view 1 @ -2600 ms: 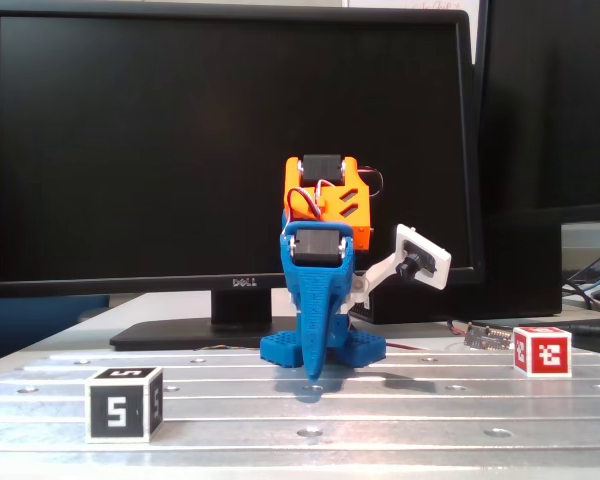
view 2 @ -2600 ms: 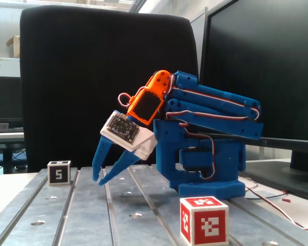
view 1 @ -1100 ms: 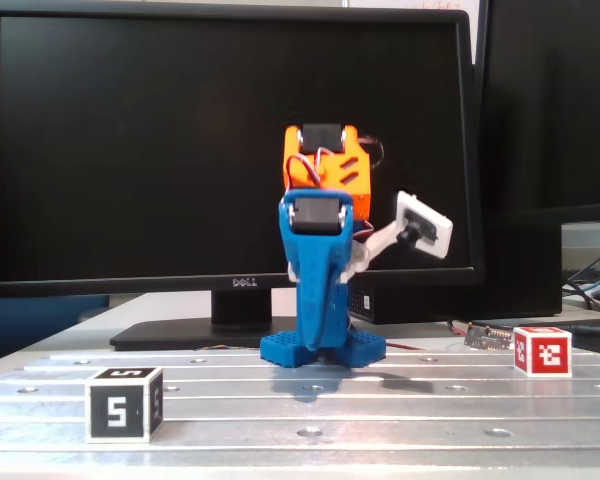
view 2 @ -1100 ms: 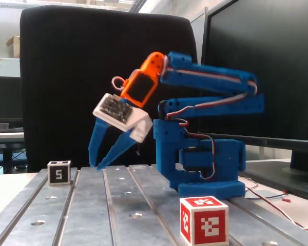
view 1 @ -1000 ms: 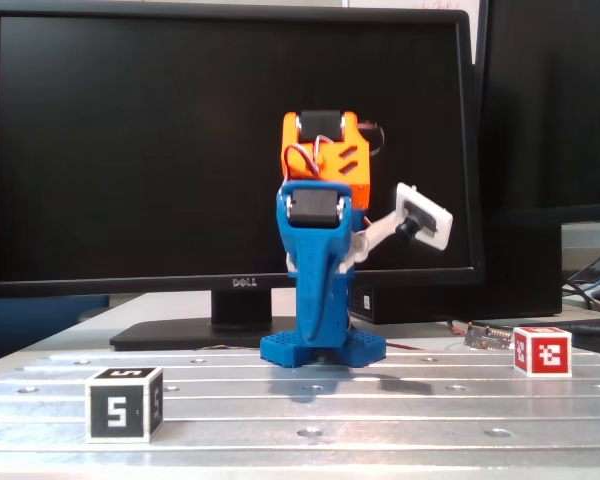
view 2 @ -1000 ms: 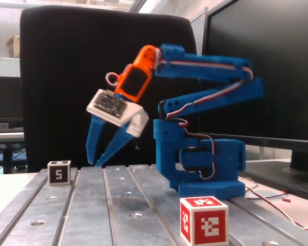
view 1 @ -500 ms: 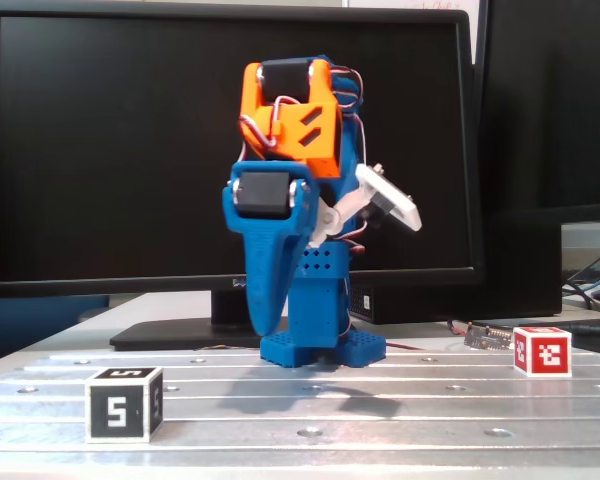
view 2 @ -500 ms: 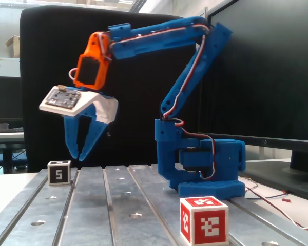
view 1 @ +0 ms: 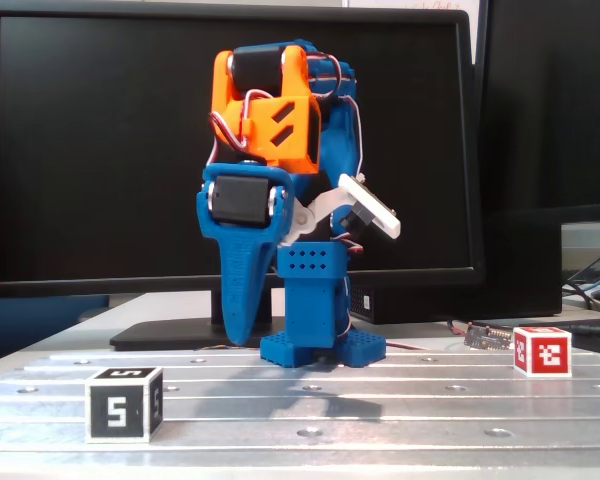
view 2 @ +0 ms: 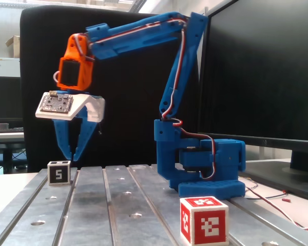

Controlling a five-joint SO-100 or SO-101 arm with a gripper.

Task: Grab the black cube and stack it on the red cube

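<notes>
The black cube (view 1: 125,403) with a white 5 sits on the metal table at the front left in one fixed view and at the far left in the other (view 2: 59,172). The red cube (view 1: 542,351) with a white symbol sits at the right, apart from it; it is close to the camera in the other fixed view (view 2: 204,220). My blue gripper (view 2: 72,157) points down, its jaws together and empty. It hangs a little above the table, to one side of the black cube, without touching it. In the front fixed view the gripper (view 1: 245,335) is behind and right of the cube.
The arm's blue base (view 1: 315,345) stands mid-table. A large black monitor (view 1: 230,140) and its stand are behind it. The table (view 1: 380,410) is slotted metal with bolt holes. Loose wires and a small board (view 1: 490,335) lie near the red cube.
</notes>
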